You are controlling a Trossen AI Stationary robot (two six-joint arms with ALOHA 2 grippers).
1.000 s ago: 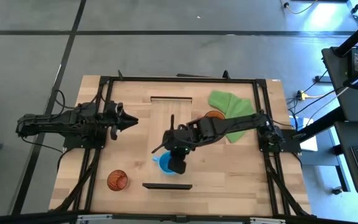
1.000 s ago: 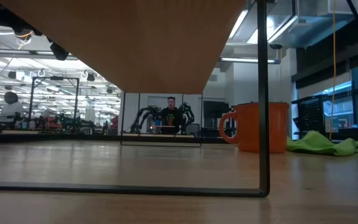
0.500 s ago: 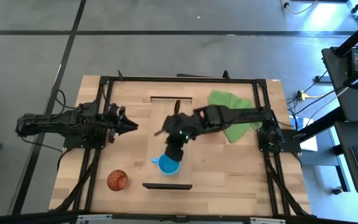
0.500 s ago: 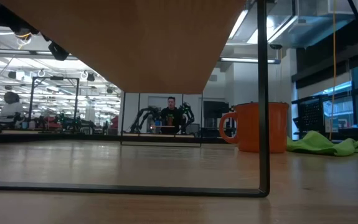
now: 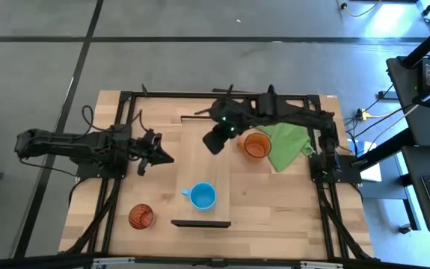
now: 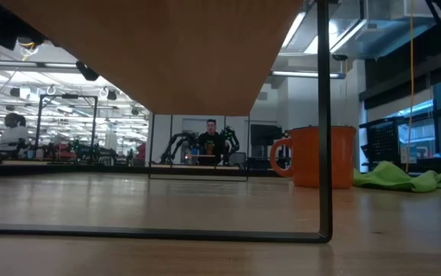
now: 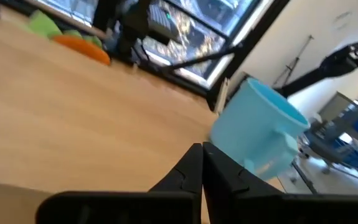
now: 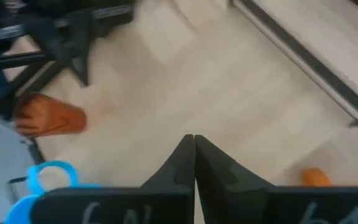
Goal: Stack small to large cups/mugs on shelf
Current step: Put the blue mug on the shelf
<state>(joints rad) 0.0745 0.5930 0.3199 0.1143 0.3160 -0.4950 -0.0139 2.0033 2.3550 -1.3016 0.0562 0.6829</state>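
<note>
The light-blue mug point(image 5: 202, 196) stands upright on its base on the light-wood shelf point(image 5: 203, 161), near the shelf's near end; it also shows in the left wrist view point(image 7: 259, 134). The orange mug point(image 5: 256, 145) stands on the table right of the shelf, beside the green cloth. The reddish tumbler point(image 5: 141, 217) stands on the table at the near left. My left gripper point(image 5: 167, 158) is shut and empty, left of the shelf, pointing toward the blue mug. My right gripper point(image 5: 213, 142) is shut and empty, above the shelf's far half.
A green cloth point(image 5: 286, 140) lies at the far right, next to the orange mug. The shelf is raised on thin dark legs point(image 6: 324, 115); the low view looks under it point(image 6: 166, 54). Dark frame rails run along the table's sides.
My right gripper has drawn back from above the blue mug toward the table's far edge, leaving the mug standing on the shelf. My left gripper has gone a little toward the right and near edges, closer to the shelf.
</note>
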